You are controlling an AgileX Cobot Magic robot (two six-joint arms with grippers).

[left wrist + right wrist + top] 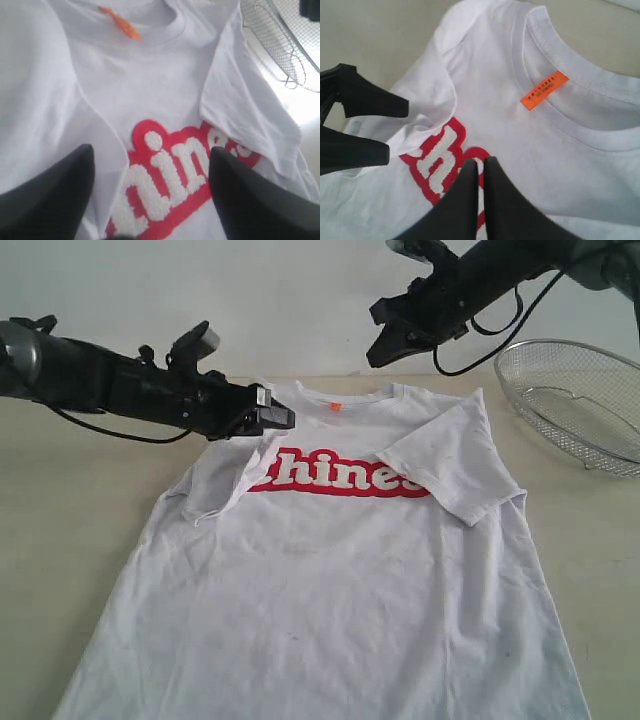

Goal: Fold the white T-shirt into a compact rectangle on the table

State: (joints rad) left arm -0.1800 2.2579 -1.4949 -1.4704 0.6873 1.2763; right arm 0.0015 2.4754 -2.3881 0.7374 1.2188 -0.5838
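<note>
The white T-shirt (330, 570) lies flat on the table (70, 500), its red lettering (340, 475) facing up and its orange neck tag (336, 406) at the collar. Both sleeves are folded in over the chest: one (225, 485) covers the start of the lettering, the other (455, 455) covers its end. My left gripper (278, 412) hovers open just above the left folded sleeve, and nothing is between its fingers (70, 190). The right gripper (376, 355) hangs shut and empty, raised above the collar. In the right wrist view its fingers (470, 200) are pressed together over the lettering.
A silver wire-mesh basket (575, 400) stands on the table at the back right, close to the shirt's right shoulder. Bare tabletop lies to the left of the shirt. The shirt's hem runs past the lower edge of the exterior view.
</note>
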